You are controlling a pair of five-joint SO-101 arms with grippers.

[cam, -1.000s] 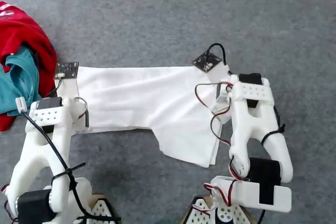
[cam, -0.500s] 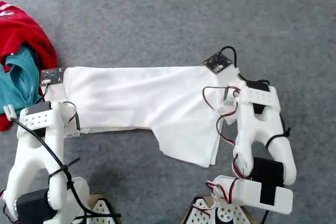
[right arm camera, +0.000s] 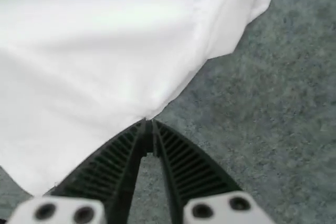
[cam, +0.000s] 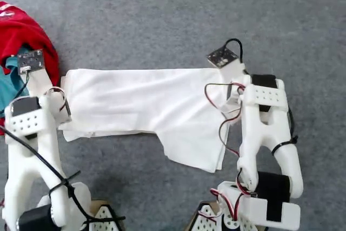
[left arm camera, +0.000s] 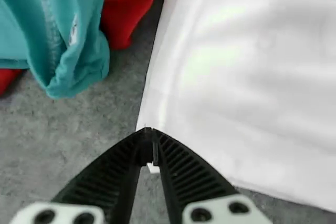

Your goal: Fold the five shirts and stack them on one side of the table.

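Got the white shirt (cam: 146,101) spread mid-tabletop (cam: 162,20), my left gripper (left arm camera: 148,148) shut and empty above its left end and my right gripper (right arm camera: 148,132) above its right. My tip: lift both ends evenly and taut, clear of the red shirt (cam: 24,33) at the left edge.

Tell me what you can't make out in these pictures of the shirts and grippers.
Red shirt, high view: cut off by the left edge, partly under the teal shirt.
Teal shirt, high view: lower part behind the left arm.
Right gripper, right wrist view: its shut fingers hide part of the white shirt.
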